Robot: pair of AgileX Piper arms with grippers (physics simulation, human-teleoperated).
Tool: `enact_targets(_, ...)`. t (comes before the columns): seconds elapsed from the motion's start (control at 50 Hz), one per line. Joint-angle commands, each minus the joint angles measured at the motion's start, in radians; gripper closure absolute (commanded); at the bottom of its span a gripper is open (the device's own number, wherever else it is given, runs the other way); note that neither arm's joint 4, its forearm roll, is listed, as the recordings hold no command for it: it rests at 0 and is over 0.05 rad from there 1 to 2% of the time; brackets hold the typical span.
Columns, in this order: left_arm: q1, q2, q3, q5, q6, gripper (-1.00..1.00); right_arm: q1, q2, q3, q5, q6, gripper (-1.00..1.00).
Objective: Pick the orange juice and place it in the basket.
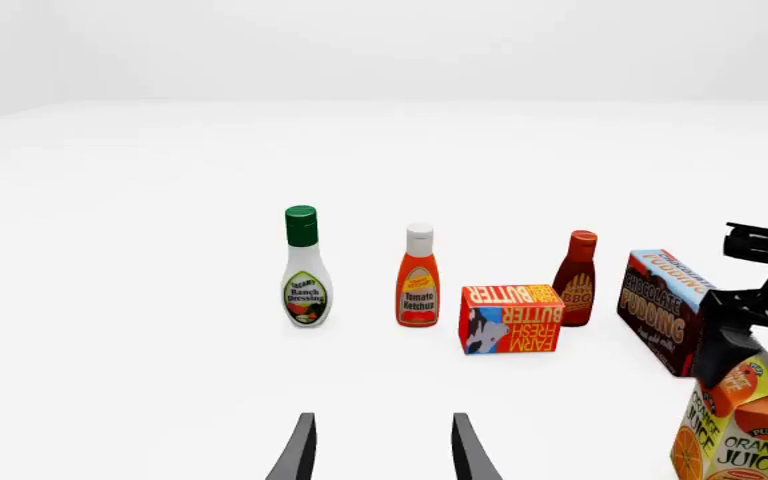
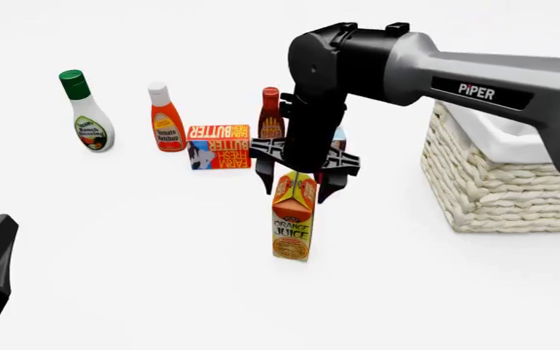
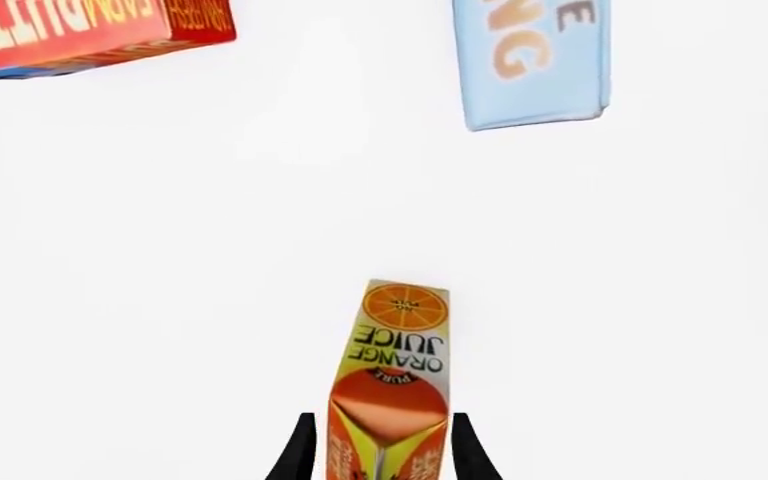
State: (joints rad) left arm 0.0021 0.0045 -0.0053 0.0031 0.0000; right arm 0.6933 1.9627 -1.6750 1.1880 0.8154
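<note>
The right arm [image 2: 426,73], grey and black with "PIPER" on its casing, reaches in across the basket [image 2: 499,182] and bends steeply down at the wrist, so that the right gripper [image 2: 297,186] points straight down over the orange juice [image 2: 294,219]. Its two fingers straddle the carton's gabled top, one on each side; in the right wrist view the fingers [image 3: 301,450] lie right against the carton's sides, though whether they are pressing on it cannot be told. The left gripper [image 1: 381,450] hangs low and well to the left of the orange juice, its fingers spread with nothing between them; in the front view only a dark part of it shows at the lower left edge.

One basket, cream woven wicker with a white liner, sits to the right of the orange juice, apart from it. One orange juice carton stands upright on the white table [image 2: 144,255]. Behind the carton lie two boxes: one chocolate pudding box [image 1: 662,310], mostly hidden behind the arm in the front view, and one butter box [image 2: 219,146] to its left. Three bottles stand farther left and behind: one ranch dressing [image 2: 87,113], one tomato ketchup [image 2: 166,120], one BBQ sauce [image 2: 271,117].
</note>
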Motion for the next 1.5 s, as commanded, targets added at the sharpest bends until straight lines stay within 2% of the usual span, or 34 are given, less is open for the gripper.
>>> enact_targets(0.02,0.000,0.000,0.000,0.000,0.000,-1.00,0.013,-0.001,0.043,-0.038,0.016,-1.00)
enact_targets(0.46,0.000,0.000,0.000,0.000,0.000,-1.00,0.015,0.013,0.098,-0.094,0.020,-1.00)
enact_targets(0.48,0.000,0.000,0.000,0.000,0.000,-1.00,0.014,0.013,0.101,-0.096,0.019,1.00)
enact_targets(0.52,0.000,0.000,0.000,0.000,0.000,-1.00,0.028,0.004,0.114,-0.108,0.034,1.00)
enact_targets(0.58,0.000,0.000,0.000,0.000,0.000,-1.00,0.011,0.012,0.098,-0.095,0.015,1.00)
enact_targets(0.62,0.000,0.000,0.000,0.000,0.000,-1.00,0.031,-0.001,0.118,-0.111,0.037,1.00)
enact_targets(0.66,0.000,0.000,0.000,0.000,0.000,-1.00,0.032,-0.002,0.118,-0.110,0.037,1.00)
enact_targets(0.72,0.000,0.000,0.000,0.000,0.000,-1.00,0.016,0.005,0.083,-0.082,0.012,1.00)
enact_targets(0.76,0.000,0.000,0.000,0.000,0.000,-1.00,0.070,-0.035,0.112,-0.107,0.072,1.00)
enact_targets(0.86,0.000,0.000,0.000,0.000,0.000,-1.00,-0.003,-0.006,-0.010,0.008,-0.009,1.00)
enact_targets(0.9,0.000,0.000,0.000,0.000,0.000,-1.00,0.027,-0.026,0.001,-0.003,0.021,1.00)
enact_targets(0.96,0.000,0.000,0.000,0.000,0.000,-1.00,0.038,-0.035,-0.014,0.014,0.025,1.00)
enact_targets(1.0,0.000,0.000,0.000,0.000,0.000,-1.00,0.073,-0.061,-0.003,0.006,0.061,1.00)
enact_targets(1.3,0.000,0.000,0.000,0.000,0.000,-1.00,0.058,-0.106,0.006,0.032,0.029,1.00)
enact_targets(1.32,0.000,0.000,0.000,0.000,0.000,-1.00,0.071,-0.113,0.000,0.032,0.040,1.00)
enact_targets(1.38,0.000,0.000,0.000,0.000,0.000,-1.00,0.049,-0.116,0.013,0.032,0.016,1.00)
enact_targets(1.5,0.000,0.000,0.000,0.000,0.000,-1.00,0.065,-0.135,0.015,0.032,0.018,1.00)
